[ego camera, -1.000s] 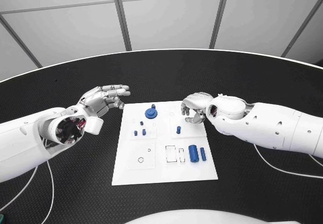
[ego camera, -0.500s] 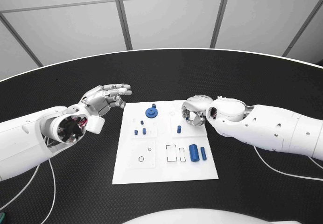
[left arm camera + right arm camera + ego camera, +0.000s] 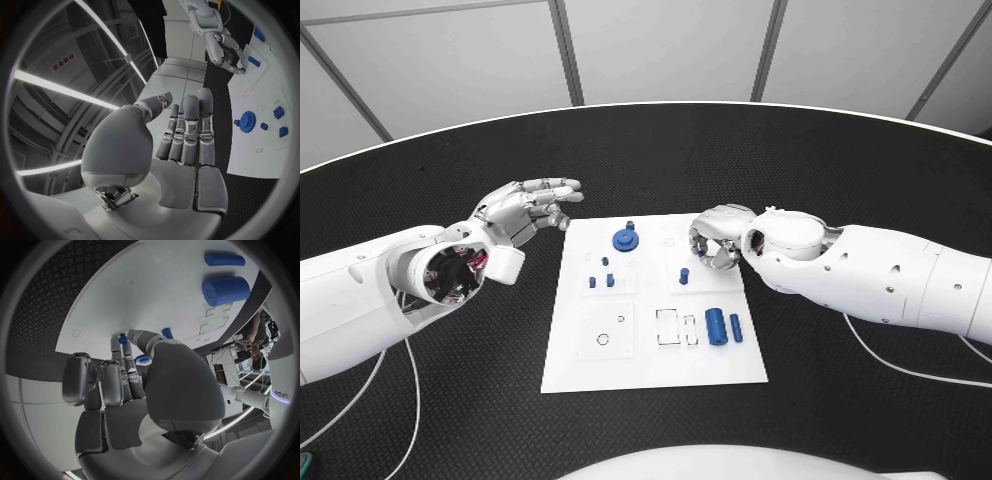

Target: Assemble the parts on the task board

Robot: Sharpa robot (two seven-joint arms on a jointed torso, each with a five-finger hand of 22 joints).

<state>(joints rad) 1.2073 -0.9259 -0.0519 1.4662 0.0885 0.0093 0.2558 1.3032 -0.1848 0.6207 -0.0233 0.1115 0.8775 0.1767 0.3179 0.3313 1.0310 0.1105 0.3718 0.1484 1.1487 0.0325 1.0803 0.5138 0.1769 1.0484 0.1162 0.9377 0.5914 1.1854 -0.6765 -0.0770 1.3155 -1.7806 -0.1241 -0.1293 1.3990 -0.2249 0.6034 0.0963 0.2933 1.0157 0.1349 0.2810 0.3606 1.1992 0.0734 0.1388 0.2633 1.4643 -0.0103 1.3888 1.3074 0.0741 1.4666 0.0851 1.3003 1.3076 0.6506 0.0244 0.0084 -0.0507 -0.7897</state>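
The white rectangular task board (image 3: 651, 352) lies mid-table, carrying small blue parts (image 3: 713, 326). The left hand (image 3: 524, 212) hovers beside it, fingers apart, empty. The right hand (image 3: 715, 236) curls over its far edge; a small blue part is between its fingertips and thumb.

The right hand (image 3: 715, 238) crowds the task board's (image 3: 653, 365) far-right corner, seemingly leaving its near half open.

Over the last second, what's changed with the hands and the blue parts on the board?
Very little. The right hand has eased slightly toward the task board, fingers curled above its far right edge, a small blue part between fingertips and thumb. The left hand still hovers open off the board's far left corner. The blue gear, small pegs and two cylinders have not moved.
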